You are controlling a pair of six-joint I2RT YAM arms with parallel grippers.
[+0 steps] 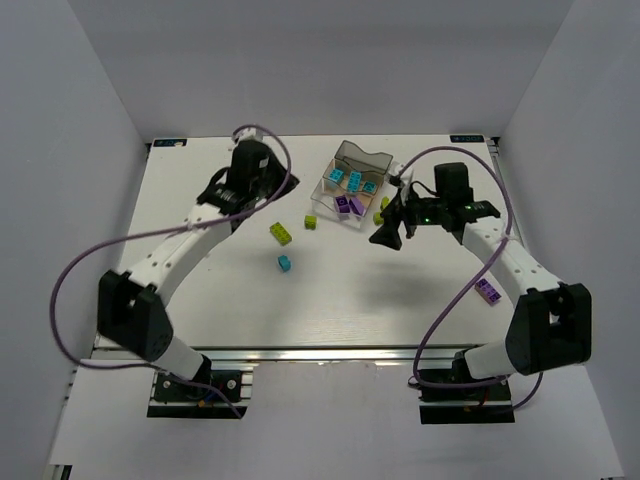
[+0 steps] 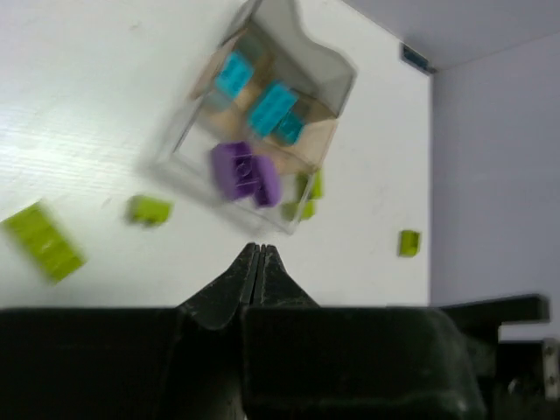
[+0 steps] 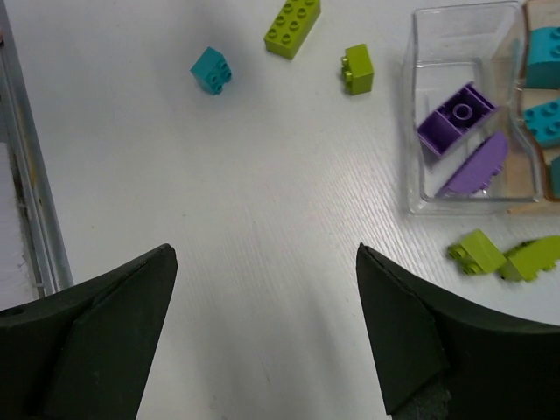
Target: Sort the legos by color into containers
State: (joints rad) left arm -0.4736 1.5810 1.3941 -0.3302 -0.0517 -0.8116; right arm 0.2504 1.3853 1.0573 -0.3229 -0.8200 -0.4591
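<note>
By the worktop's (image 1: 330,300) far edge, the tray (image 1: 362,157) holds cyan bricks (image 1: 355,180) and purple bricks (image 1: 350,204). Green bricks (image 1: 281,233), one cyan brick (image 1: 285,263) and one purple brick (image 1: 489,290) lie loose. The left pincer (image 2: 260,249) is pinched together and empty, and the right pincer (image 3: 262,255) is spread wide.

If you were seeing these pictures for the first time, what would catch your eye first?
The clear tray at the far middle of the table, already holding cyan bricks and purple bricks, stands out first. Then the loose lime brick and loose cyan brick nearer and left of it, and the right end effector gaping open near the tray.
</note>
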